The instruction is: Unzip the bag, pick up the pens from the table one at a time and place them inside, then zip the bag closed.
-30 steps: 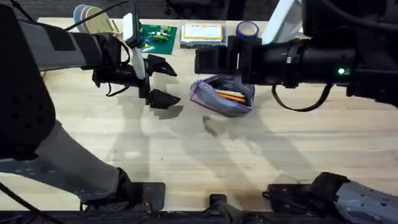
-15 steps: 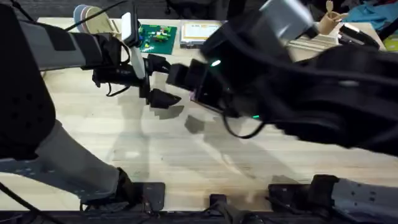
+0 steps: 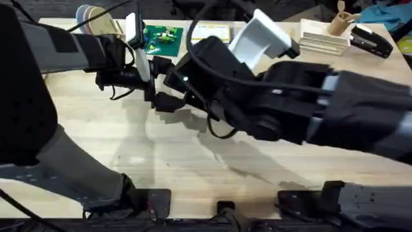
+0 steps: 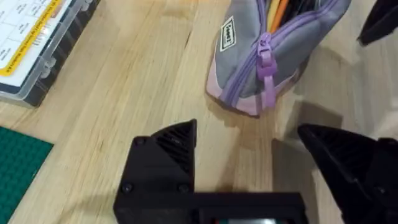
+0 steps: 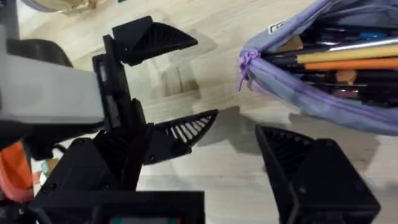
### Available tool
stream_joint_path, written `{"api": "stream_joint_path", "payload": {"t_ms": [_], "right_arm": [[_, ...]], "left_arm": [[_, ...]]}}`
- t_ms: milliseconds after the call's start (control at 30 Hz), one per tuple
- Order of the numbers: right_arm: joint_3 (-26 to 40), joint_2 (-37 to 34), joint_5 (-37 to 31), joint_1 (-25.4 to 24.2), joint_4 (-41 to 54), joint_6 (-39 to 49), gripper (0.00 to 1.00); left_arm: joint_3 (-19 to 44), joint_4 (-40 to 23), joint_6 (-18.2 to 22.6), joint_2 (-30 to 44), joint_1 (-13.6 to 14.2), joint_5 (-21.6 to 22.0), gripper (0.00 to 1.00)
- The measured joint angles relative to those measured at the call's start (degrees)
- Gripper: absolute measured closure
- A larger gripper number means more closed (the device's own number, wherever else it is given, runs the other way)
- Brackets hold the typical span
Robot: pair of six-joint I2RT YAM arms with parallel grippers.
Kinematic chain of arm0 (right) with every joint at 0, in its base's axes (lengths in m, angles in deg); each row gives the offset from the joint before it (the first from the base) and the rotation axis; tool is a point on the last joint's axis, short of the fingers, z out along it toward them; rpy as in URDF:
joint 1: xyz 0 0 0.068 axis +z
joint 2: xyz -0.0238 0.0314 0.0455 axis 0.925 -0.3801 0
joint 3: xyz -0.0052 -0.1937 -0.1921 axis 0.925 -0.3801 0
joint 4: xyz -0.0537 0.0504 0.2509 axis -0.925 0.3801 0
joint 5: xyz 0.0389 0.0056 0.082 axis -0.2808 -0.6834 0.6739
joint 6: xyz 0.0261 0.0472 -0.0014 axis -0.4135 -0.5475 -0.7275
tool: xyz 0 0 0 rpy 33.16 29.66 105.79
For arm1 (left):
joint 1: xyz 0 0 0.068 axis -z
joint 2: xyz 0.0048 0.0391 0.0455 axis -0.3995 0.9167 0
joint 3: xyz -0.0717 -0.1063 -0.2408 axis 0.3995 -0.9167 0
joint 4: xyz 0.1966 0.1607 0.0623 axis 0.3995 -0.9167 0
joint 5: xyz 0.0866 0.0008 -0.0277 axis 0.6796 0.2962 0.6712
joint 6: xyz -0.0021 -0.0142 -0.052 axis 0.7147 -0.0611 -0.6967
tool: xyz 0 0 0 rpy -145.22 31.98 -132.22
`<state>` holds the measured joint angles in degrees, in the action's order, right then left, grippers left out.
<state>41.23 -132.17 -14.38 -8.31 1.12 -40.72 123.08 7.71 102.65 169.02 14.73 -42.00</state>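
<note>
Left wrist: bag [image 4: 273, 56] holds pens [image 4: 278, 12].

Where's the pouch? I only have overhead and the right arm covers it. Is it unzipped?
Observer: Yes. In the left wrist view the bag lies on the table with its zipper open, just ahead of the open left gripper.
Operator: Pens in?
Observer: The right wrist view shows an orange pen and a yellow pen inside the opening.
Operator: Right gripper on the pull tab?
Observer: No. The right gripper is open and empty, and the pull tab hangs free at the bag's end.
</note>
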Motion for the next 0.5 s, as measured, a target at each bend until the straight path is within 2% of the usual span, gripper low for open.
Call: {"api": "stream_joint_path", "payload": {"t_ms": [367, 500], "right_arm": [[0.00, -5.75, -0.23, -4.04, -3.47, -1.66, 0.004], [0.00, -7.52, -0.24, -5.54, -4.85, -1.77, 0.036]], "left_arm": [[0.00, 0.00, 0.00, 0.02, 0.00, 0.01, 0.007], [0.00, 0.00, 0.00, 0.02, 0.00, 0.04, 0.007]]}}
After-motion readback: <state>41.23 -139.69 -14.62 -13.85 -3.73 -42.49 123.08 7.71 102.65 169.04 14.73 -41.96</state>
